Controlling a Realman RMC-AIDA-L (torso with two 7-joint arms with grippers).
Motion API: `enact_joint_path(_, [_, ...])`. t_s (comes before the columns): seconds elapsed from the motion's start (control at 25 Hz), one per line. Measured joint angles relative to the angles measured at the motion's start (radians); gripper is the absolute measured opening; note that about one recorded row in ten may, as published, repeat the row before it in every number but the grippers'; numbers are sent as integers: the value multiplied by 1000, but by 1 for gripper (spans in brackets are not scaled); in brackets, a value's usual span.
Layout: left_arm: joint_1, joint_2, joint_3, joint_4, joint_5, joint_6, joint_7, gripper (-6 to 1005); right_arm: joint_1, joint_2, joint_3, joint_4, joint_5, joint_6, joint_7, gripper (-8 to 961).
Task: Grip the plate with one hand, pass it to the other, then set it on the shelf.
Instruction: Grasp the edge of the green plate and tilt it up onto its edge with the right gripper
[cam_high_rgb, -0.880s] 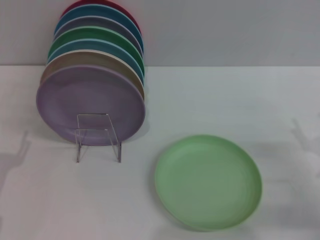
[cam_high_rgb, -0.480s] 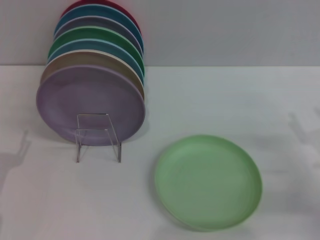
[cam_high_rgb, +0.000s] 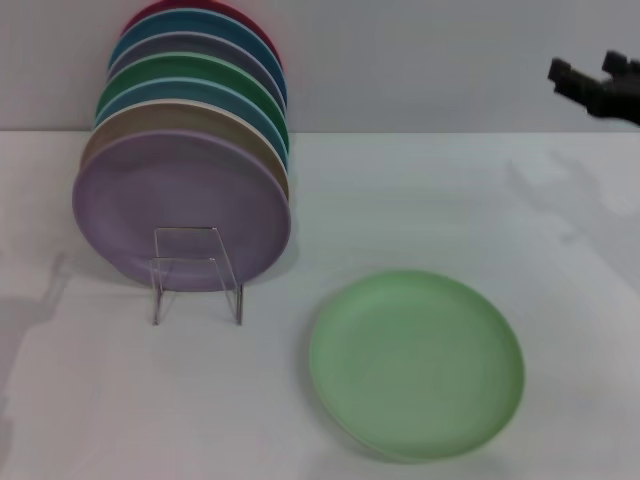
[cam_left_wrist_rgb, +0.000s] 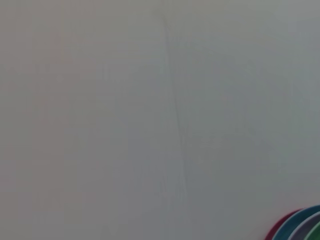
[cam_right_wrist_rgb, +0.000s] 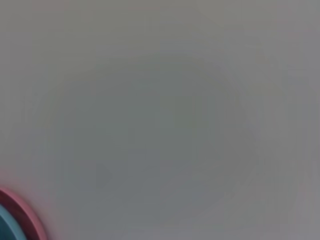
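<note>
With the plate (cam_high_rgb: 416, 364) lying flat on the table (cam_high_rgb: 450, 200) at 5 o'clock from the shelf (cam_high_rgb: 197, 273), bring your right gripper (cam_high_rgb: 590, 82), high at 2 o'clock, jaws seemingly parted, down onto its near rim; the left gripper is unseen.

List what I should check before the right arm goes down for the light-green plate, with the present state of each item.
1. Light-green plate lies flat on the table, nothing on it: ok.
2. Plate stands apart from the clear rack and the lilac plate: ok.
3. Right gripper is in the head view, high at the far right, well off the plate: ok to start, not yet above it.
4. Right gripper's fingers open enough for the rim: ok.
5. Left gripper ready to receive: cannot tell, it is out of view.
6. Free slot at the rack's front: ok as seen, a gap shows between the two front wires.
</note>
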Motion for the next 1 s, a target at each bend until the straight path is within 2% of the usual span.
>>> enact_joint_path(0.08, [-2, 0, 0, -4, 0, -1, 1, 796, 20, -1, 3, 88, -262, 45, 285, 762])
enact_joint_path(0.2, [-6, 0, -2, -6, 0, -2, 1, 796, 55, -2, 8, 230, -596, 255, 675, 762])
enact_joint_path(0.24, [-6, 0, -3, -6, 0, -2, 1, 796, 69, -4, 14, 268, -674, 350, 767, 761])
enact_joint_path(0.28, [-7, 1, -3, -7, 0, -2, 2, 796, 101, -8, 32, 314, -788, 524, 894, 761])
enact_joint_path(0.32, [-7, 1, -3, -7, 0, -2, 2, 796, 101, -8, 32, 314, -788, 524, 894, 761])
enact_joint_path(0.4, [-8, 2, -4, -7, 0, -3, 2, 796, 160, -12, 103, 327, -849, 767, 958, 760])
enact_joint_path(0.44, [-8, 2, -4, -7, 0, -3, 2, 796, 160, -12, 103, 327, -849, 767, 958, 760])
enact_joint_path(0.48, [-8, 2, -4, -7, 0, -5, 3, 796, 189, -13, 157, 324, -861, 893, 973, 759])
enact_joint_path(0.52, [-8, 2, -4, -7, 0, -5, 3, 796, 189, -13, 157, 324, -861, 893, 973, 759])
enact_joint_path(0.6, [-9, 2, -4, -7, 0, -14, 3, 796, 224, -21, 211, 316, -891, 1013, 1000, 757])
enact_joint_path(0.8, [-10, 2, -4, -7, 0, -21, 3, 796, 257, -25, 215, 292, -961, 1094, 1016, 754])
enact_joint_path(1.0, [-11, 4, -5, -7, 0, -24, 3, 796, 286, -25, 209, 205, -975, 1117, 1013, 750])
